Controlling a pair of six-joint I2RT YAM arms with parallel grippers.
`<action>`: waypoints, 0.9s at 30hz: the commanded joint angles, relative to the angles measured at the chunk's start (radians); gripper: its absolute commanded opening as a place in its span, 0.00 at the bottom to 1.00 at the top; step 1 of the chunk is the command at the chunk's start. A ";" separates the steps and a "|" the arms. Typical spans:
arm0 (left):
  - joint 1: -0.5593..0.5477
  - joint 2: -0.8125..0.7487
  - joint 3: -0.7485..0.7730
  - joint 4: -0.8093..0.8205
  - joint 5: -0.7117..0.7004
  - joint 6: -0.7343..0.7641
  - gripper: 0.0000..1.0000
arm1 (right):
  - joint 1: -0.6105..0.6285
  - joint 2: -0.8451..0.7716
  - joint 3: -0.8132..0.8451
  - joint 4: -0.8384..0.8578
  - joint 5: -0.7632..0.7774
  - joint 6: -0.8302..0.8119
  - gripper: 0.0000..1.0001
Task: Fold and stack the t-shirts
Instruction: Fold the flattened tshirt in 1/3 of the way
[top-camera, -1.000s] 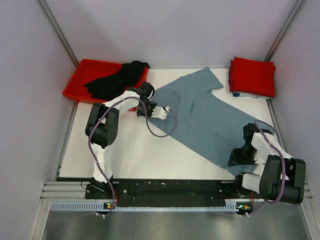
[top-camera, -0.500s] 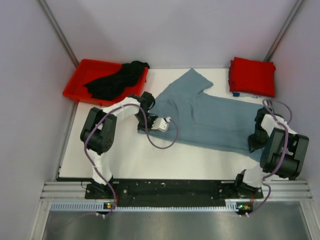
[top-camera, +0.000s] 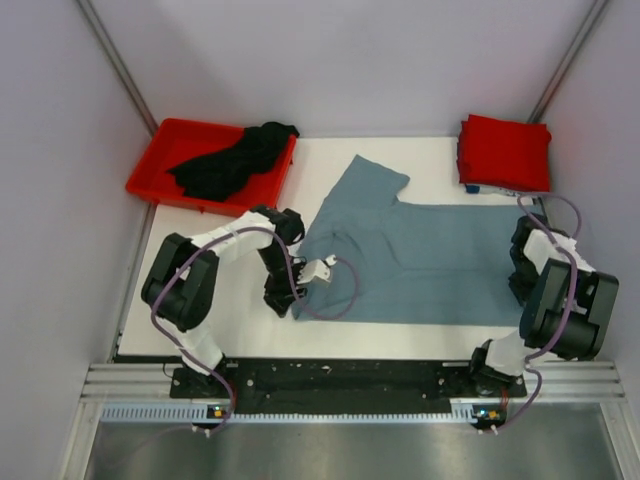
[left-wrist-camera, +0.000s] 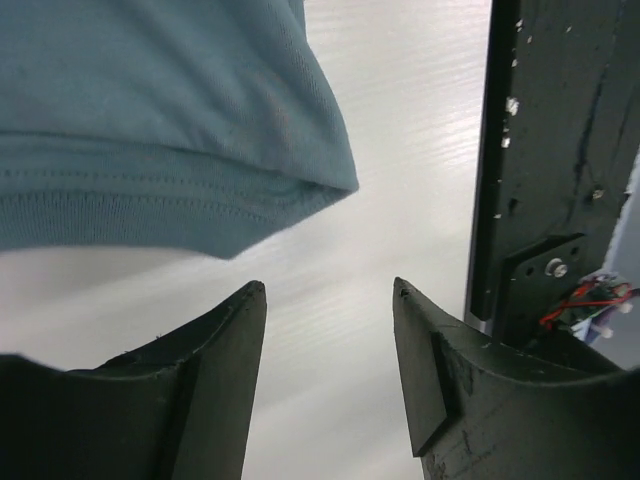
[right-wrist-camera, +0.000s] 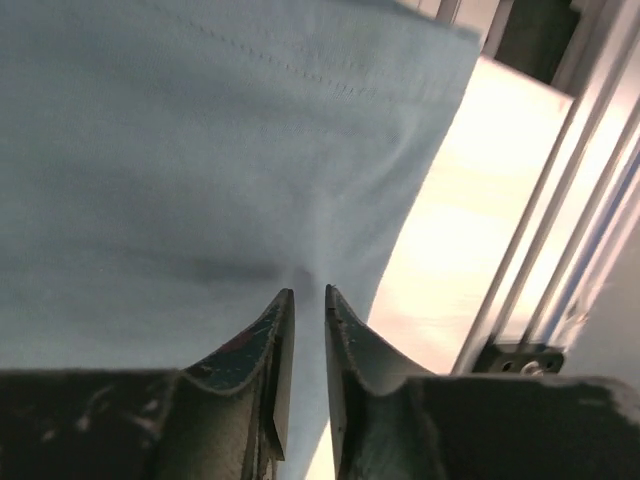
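Note:
The grey-blue t-shirt lies spread flat across the white table, one sleeve toward the back. My left gripper stands open at the shirt's near left corner. In the left wrist view that gripper has bare table between its fingers, with the hemmed corner just ahead. At the shirt's right edge, my right gripper points down. In the right wrist view its jaws are a narrow crack apart over the cloth. A folded red t-shirt lies at the back right. The black t-shirt is bunched in the bin.
The rigid red bin sits at the back left corner. A metal rail runs along the near edge by the arm bases. Grey walls close in both sides. A purple cable loops over the shirt's left part.
Both arms swung the grey-blue shirt from a diagonal to lie straight across the table. The left gripper opened and let its corner go; the right gripper's jaws parted slightly.

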 joint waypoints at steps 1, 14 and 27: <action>0.037 -0.063 0.125 -0.103 0.055 -0.128 0.59 | -0.003 -0.122 0.038 0.022 0.054 -0.117 0.23; 0.100 0.250 0.519 0.388 0.172 -0.792 0.58 | 0.377 -0.316 0.099 0.488 -0.848 -0.484 0.50; 0.122 0.399 0.702 0.613 0.042 -0.971 0.61 | 0.551 0.265 0.527 0.628 -0.760 -0.460 0.52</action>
